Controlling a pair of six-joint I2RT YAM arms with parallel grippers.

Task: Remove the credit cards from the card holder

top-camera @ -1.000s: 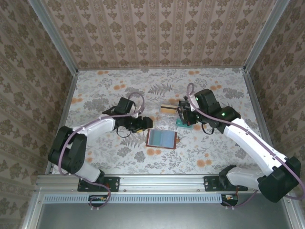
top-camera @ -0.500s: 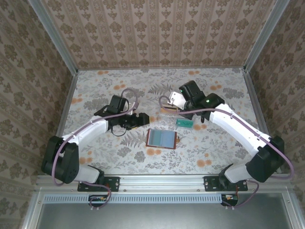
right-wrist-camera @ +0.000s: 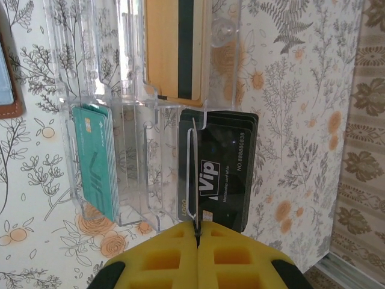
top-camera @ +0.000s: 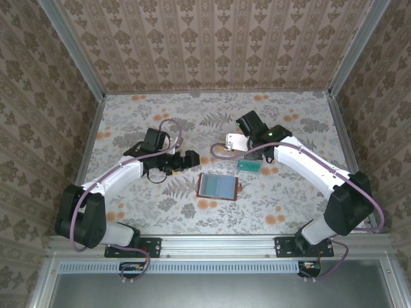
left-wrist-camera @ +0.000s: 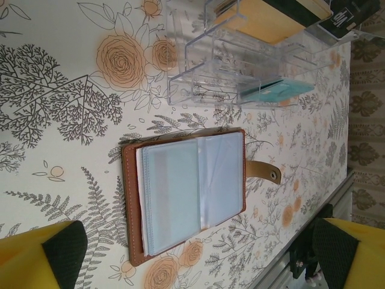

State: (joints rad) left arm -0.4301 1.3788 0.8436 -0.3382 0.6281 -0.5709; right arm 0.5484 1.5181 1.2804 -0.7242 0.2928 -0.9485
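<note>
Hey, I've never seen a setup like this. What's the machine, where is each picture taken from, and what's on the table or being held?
It is a robot with two white arms, the left arm and the right arm, bolted to a flowery table. The wide picture looks down from above and behind them; the other two come from a camera on each wrist. On the table lie an open brown card holder and a clear plastic tray with a tan card, teal cards and black cards in its slots. The left fingers, yellow, stand wide open and hold nothing. The right fingers are shut on a thin card, seen edge-on over the black cards.
</note>
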